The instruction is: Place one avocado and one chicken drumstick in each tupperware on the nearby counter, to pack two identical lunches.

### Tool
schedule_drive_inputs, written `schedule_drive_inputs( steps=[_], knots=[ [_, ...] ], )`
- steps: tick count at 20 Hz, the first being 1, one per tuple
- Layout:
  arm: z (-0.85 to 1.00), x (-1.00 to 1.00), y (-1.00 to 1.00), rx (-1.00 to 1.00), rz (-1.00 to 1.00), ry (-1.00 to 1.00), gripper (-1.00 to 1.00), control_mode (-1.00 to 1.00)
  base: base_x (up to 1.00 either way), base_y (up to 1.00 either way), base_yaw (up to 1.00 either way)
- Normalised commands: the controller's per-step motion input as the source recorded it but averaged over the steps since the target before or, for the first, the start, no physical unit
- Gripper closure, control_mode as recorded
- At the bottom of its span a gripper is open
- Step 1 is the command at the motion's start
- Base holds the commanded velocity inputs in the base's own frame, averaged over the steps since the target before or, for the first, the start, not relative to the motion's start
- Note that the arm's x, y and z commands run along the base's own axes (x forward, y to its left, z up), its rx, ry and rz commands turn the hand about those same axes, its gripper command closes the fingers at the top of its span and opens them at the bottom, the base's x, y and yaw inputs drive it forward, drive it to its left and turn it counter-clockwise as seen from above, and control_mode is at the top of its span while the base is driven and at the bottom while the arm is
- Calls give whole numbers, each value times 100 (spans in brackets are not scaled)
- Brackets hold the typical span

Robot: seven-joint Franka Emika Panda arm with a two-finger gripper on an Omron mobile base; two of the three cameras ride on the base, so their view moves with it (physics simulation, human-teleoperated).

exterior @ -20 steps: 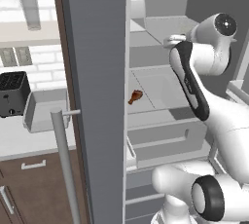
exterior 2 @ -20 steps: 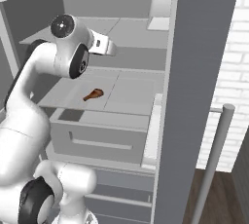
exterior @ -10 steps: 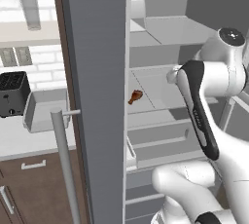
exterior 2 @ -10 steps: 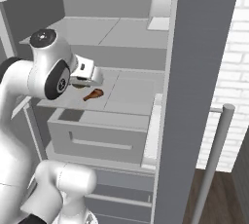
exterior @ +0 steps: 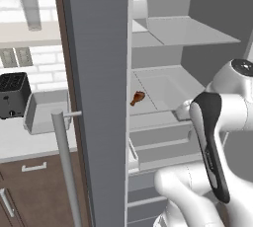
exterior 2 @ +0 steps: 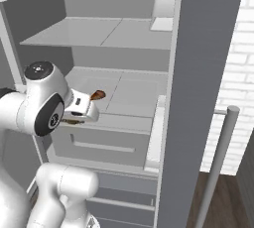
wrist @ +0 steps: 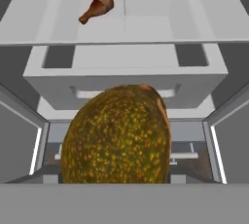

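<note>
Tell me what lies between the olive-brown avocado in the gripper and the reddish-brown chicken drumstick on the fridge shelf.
In the hand view, the grey fridge drawer's top and bare shelf surface separate the olive-brown avocado from the reddish-brown chicken drumstick.

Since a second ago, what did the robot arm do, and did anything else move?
The arm pulled back out of the fridge toward the base and dropped lower, taking the end effector off the shelf. It holds the olive-brown avocado, seen in the hand view. The chicken drumstick stayed on the fridge shelf; the tupperware and toaster on the counter stayed put.
</note>
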Motion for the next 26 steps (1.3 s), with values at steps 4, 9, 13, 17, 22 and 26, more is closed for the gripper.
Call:
schedule_drive_inputs(
  steps=[4, 9, 13, 17, 22, 26],
  knots=[
    [-74, -47, 1, 0, 0, 6, 100, -100, 0, 0, 0],
    [-29, -1, 5, 0, 0, 1, 100, -100, 0, 0, 0],
    [0, 0, 0, 0, 0, -1, 100, -100, 0, 0, 0],
    [0, -11, 0, 0, 0, -3, 100, -100, 0, 0, 0],
    [0, 0, 0, 0, 0, 0, 100, 100, -58, -1, 16],
    [0, 0, 0, 0, 0, 0, 100, 100, -66, 0, 33]
  ],
)
